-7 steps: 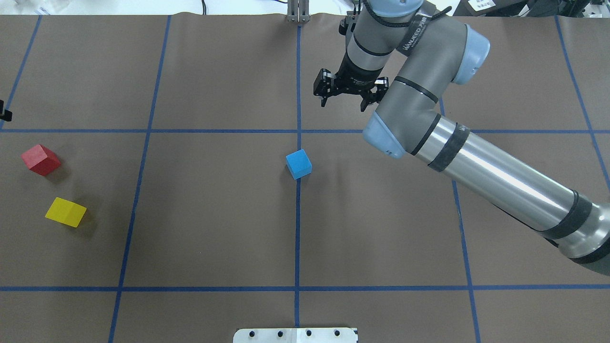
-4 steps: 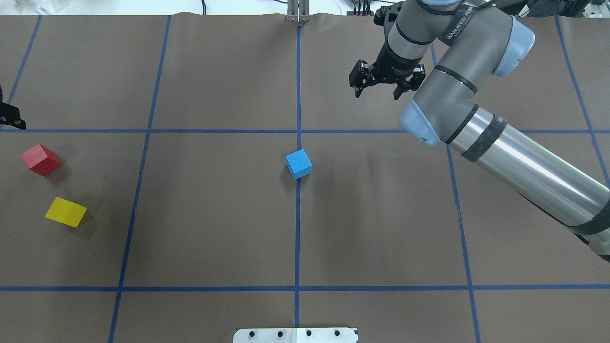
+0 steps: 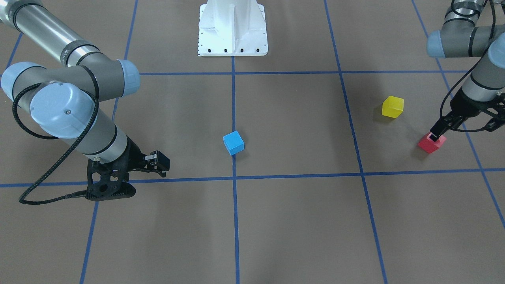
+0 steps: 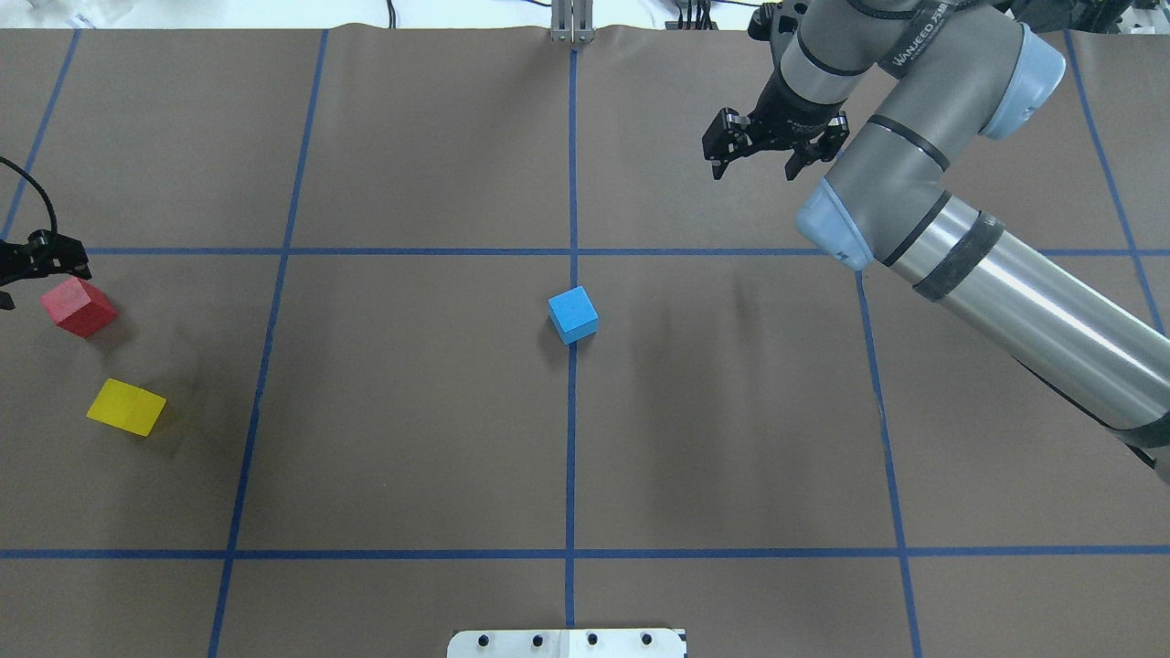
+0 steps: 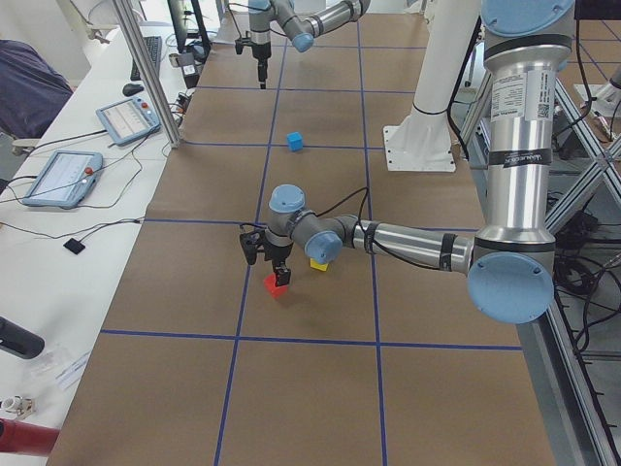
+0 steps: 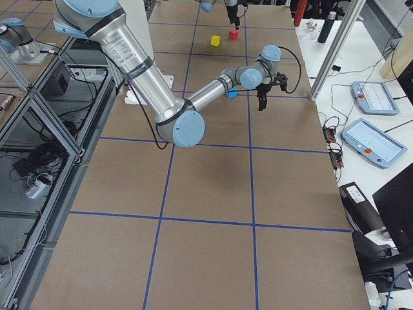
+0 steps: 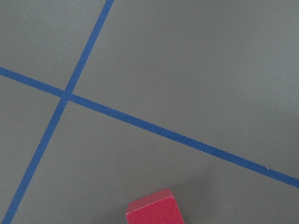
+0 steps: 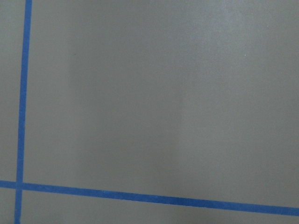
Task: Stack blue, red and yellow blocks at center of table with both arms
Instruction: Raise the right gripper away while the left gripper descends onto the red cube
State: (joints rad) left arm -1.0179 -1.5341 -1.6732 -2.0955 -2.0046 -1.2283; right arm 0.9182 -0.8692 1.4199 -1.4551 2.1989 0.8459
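By the desk's 9 o'clock edge, left gripper gapes over red block; right gripper gapes empty at 1 o'clock.

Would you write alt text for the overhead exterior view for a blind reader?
A blue block sits at centre; a red block and yellow block lie far left. The left end effector is at the red block; the right end effector hangs open, upper right.

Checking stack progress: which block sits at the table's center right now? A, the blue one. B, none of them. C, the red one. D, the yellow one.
A: the blue block sits alone in the middle, while the red block and yellow block lie far off on the robot's left.
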